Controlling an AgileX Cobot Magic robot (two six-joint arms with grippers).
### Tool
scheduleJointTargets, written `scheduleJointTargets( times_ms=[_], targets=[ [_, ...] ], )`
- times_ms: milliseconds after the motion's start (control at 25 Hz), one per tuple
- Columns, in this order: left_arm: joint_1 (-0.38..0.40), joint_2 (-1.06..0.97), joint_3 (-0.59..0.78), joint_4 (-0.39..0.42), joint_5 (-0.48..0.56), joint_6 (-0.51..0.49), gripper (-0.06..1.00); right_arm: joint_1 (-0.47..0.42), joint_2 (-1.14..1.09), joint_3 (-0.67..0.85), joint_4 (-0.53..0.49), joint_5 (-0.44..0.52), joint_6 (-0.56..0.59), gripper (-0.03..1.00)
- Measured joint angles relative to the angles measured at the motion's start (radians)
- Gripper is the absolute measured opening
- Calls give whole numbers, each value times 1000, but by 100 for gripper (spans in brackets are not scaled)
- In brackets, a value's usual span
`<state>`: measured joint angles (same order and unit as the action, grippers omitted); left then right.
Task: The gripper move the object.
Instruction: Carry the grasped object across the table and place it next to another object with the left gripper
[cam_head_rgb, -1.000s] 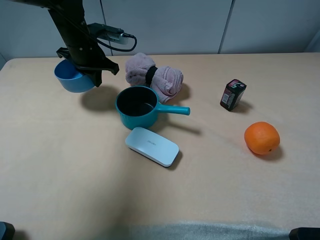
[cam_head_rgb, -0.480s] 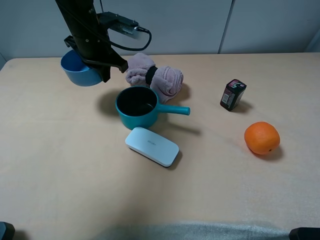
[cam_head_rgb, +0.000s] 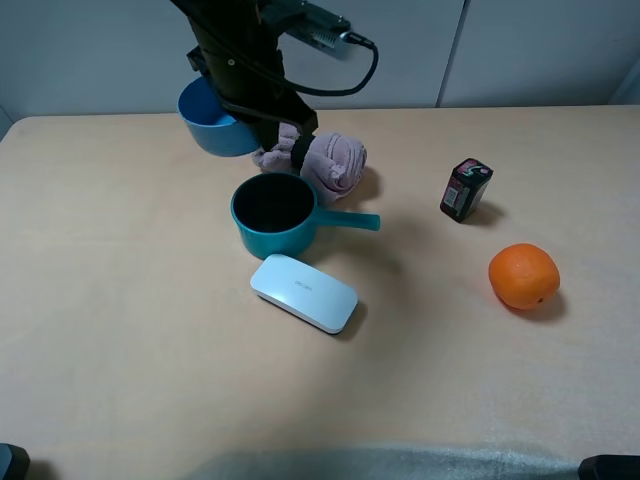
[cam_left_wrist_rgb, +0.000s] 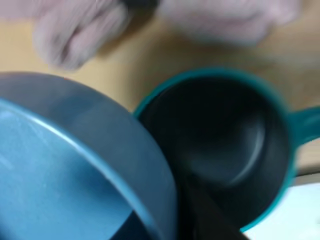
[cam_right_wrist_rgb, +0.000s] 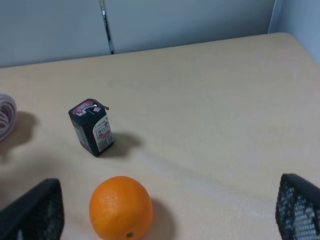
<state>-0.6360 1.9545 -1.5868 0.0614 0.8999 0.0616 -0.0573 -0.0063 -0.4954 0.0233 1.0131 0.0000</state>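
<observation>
My left gripper (cam_head_rgb: 255, 118) is shut on the rim of the mid-blue bowl (cam_head_rgb: 213, 127) and holds it in the air, tilted, just behind the teal pot (cam_head_rgb: 272, 212). In the left wrist view the bowl (cam_left_wrist_rgb: 65, 165) fills the near side, one dark finger (cam_left_wrist_rgb: 200, 217) shows at its rim, and the pot's dark inside (cam_left_wrist_rgb: 220, 145) lies below. My right gripper (cam_right_wrist_rgb: 167, 207) is open and empty, its mesh fingertips (cam_right_wrist_rgb: 35, 212) spread wide; it does not show in the high view.
A pink rolled cloth (cam_head_rgb: 322, 157) lies right behind the pot, close to the bowl. A white case (cam_head_rgb: 303, 292) lies in front of the pot. A small black carton (cam_head_rgb: 465, 188) and an orange (cam_head_rgb: 523, 275) sit on the right.
My left arm has carried the blue bowl to the right and slightly up, from the far left toward the pot and the cloth. Nothing else moved.
</observation>
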Motion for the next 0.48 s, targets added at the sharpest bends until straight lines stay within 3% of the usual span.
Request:
scheduleJointTargets(
  times_ms=[480],
  targets=[
    [-134, -1, -68, -2, 23, 2, 5, 0, 0, 0, 0, 0, 0, 67]
  ],
)
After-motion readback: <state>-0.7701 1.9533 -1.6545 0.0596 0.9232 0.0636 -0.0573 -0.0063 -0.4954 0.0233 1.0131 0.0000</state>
